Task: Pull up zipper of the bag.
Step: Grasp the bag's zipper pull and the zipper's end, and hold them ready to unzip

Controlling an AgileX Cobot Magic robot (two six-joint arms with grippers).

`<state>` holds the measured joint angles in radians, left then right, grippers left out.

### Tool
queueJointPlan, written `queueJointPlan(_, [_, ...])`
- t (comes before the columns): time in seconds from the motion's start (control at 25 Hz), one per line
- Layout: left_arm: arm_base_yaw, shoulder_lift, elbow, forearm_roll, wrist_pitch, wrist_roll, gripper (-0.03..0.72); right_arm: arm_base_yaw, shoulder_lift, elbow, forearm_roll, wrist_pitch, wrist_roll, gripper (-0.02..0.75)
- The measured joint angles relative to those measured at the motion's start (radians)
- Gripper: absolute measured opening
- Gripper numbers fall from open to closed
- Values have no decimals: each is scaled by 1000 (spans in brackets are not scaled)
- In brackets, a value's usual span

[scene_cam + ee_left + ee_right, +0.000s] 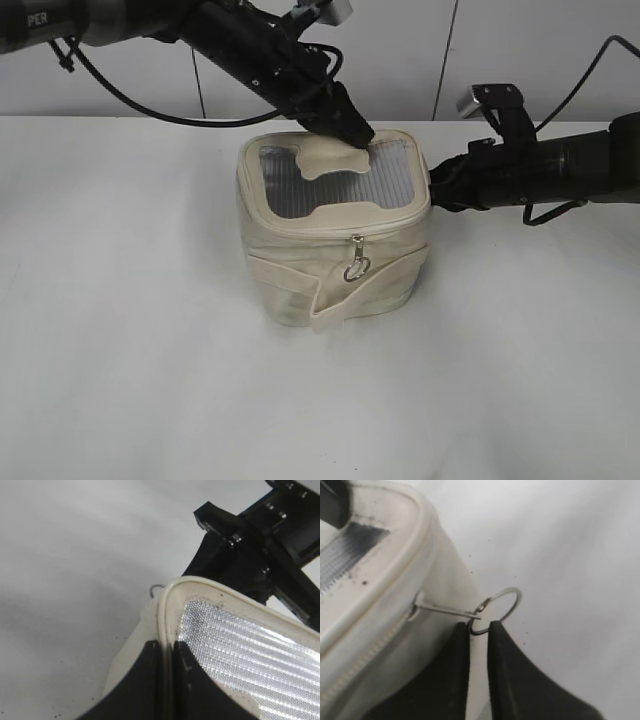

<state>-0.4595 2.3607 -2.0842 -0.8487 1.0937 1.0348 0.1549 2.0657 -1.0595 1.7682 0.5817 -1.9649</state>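
One bag (335, 235) stands mid-table (120, 350); two silver pull tabs show on its zipper (345, 229), one hanging at front. Right gripper (479, 630) is closing on the other tab's ring; left gripper (166, 652) is narrowed over the lid rim. "PER" is legible on the left arm.

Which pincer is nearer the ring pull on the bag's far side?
Right. The right pincer has its tips closing on the ring pull at the bag's side. The left pincer grips the lid rim, away from the ring.
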Motion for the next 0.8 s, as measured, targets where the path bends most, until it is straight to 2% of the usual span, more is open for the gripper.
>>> queueJointPlan(0.08, [0,0,0,1,1,0,44,1,0,0,-6,-1,2,37])
queueJointPlan(0.16, [0,0,0,1,2,0,44,2,0,0,-19,-2,16,19])
queueJointPlan(0.52, [0,0,0,1,6,-3,44,2,-1,13,-37,-6,47,21])
queueJointPlan(0.6, [0,0,0,1,7,-3,44,2,-1,15,-41,-6,51,93])
queueJointPlan(0.76, [0,0,0,1,7,-3,44,2,-1,16,-58,-25,75,354])
queueJointPlan(0.8, [0,0,0,1,8,-4,44,2,-1,16,-63,-33,88,394])
